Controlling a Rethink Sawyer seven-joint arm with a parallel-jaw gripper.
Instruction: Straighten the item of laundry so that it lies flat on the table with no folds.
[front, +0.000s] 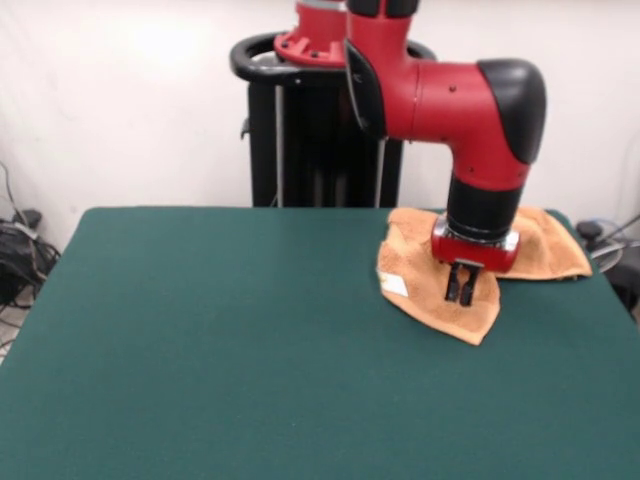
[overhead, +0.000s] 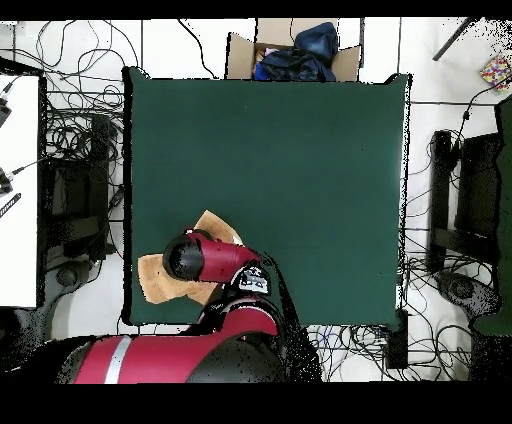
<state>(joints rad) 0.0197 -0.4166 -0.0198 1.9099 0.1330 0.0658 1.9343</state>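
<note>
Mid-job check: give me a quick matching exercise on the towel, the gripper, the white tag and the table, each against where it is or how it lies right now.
Things:
1. towel
2. gripper
3. white tag
4. table

Places or states:
A. dark green top, mostly bare, far wider than the cloth
B. crumpled and folded near the table's edge on the pedestal side, one part reaching close to the side edge
C. lying on the cloth's edge, beside the arm
D. pointing down onto the cloth, fingers close together

Pairs: 1-B, 2-D, 3-C, 4-A
</note>
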